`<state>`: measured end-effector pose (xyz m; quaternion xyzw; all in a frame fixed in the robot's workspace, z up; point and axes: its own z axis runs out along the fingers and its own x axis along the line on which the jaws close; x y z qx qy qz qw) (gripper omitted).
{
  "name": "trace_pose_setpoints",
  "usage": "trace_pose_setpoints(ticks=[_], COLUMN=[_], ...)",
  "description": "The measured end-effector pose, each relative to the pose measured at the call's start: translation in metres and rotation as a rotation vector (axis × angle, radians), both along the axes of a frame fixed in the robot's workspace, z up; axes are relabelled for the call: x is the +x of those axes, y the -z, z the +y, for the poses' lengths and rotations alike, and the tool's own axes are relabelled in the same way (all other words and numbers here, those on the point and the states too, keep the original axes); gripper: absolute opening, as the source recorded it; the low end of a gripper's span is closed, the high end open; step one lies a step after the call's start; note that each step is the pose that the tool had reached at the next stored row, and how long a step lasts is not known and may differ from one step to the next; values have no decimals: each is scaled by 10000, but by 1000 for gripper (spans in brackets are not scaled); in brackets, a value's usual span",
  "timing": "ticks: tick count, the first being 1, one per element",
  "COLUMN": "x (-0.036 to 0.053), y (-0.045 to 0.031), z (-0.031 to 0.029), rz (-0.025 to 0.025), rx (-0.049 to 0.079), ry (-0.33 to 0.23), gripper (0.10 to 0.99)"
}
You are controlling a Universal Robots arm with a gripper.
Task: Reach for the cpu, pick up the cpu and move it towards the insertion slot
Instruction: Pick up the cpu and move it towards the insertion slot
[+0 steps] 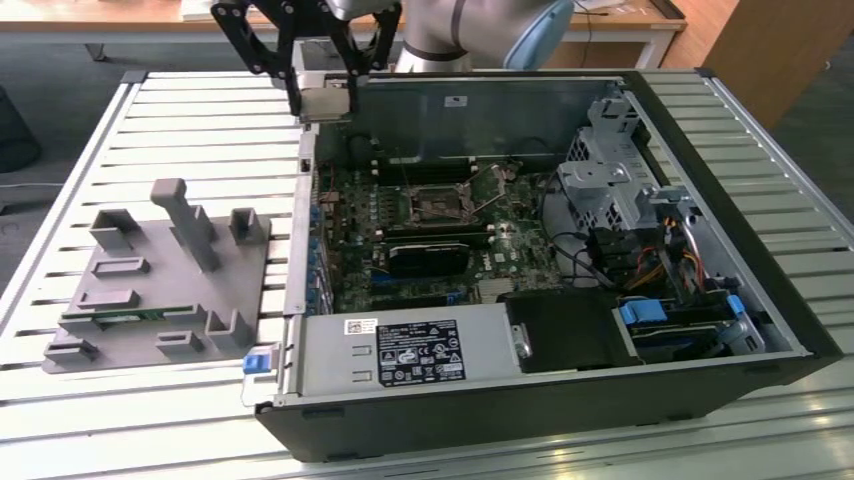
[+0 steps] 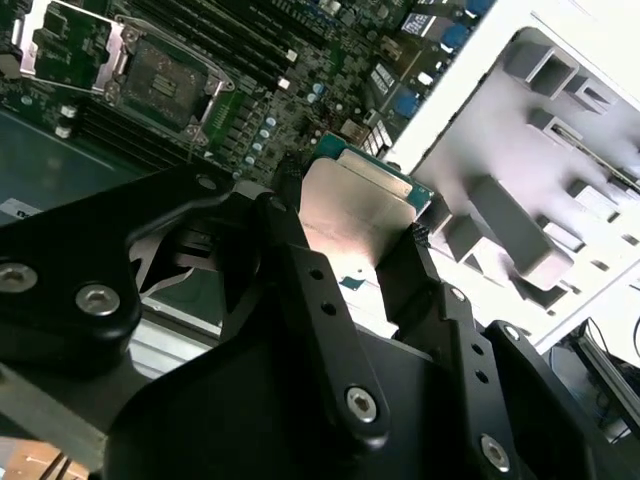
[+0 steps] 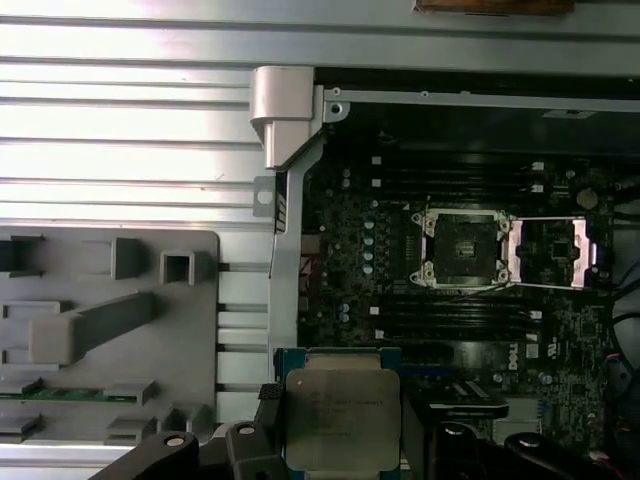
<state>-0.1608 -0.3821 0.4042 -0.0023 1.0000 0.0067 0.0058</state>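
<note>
The cpu (image 1: 324, 101), a small flat square chip with a pale metal top, hangs in my gripper (image 1: 324, 108) above the back corner of the open computer case, on the exterior view's left. In both wrist views the black fingers (image 2: 285, 215) press on opposite edges of the cpu (image 2: 350, 205) (image 3: 340, 415), so the gripper (image 2: 350, 238) (image 3: 340, 432) is shut on it. The insertion slot (image 1: 434, 205) (image 2: 165, 70) (image 3: 462, 248), a square socket with a shiny frame, lies open on the green motherboard, apart from the chip.
The grey plastic fixture (image 1: 147, 290) sits on the slatted table at the exterior view's left, with a thin green memory stick (image 1: 127, 318) in it. The case wall (image 1: 304, 200) runs between fixture and motherboard. Drive cages and cables (image 1: 627, 230) fill the case's other side.
</note>
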Motion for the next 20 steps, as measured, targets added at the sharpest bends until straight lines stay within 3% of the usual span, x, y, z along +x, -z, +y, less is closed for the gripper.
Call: trace_pose_setpoints(ticks=[6, 20], x=[158, 554], y=[0, 5], z=[9, 119], rz=[0, 0], rx=[1, 6], ry=[-4, -10], gripper=[545, 545])
